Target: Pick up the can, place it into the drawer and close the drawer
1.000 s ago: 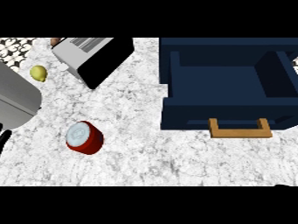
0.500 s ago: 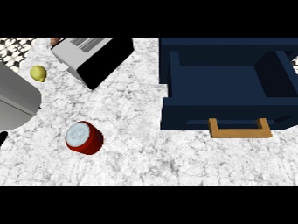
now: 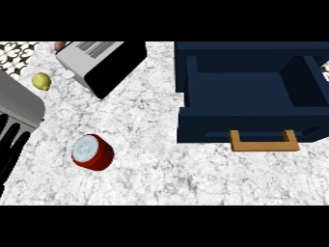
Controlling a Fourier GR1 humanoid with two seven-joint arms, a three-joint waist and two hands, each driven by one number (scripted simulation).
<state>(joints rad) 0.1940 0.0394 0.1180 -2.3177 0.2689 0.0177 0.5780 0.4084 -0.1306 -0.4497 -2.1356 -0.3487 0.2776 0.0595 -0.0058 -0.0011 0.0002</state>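
While the left hand (image 3: 2,149) moves in open-fingered from the left edge, the can (image 3: 92,152) stands apart. Red body, silver lid; its axis tilts toward upper left.

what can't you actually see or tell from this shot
- Right hand: not in the head view at all.
- Left hand: cut off by the left edge; fingers straight.
- Grey appliance: cropped at the left edge.
- Brown object behind the silver toaster: mostly hidden, unidentifiable.
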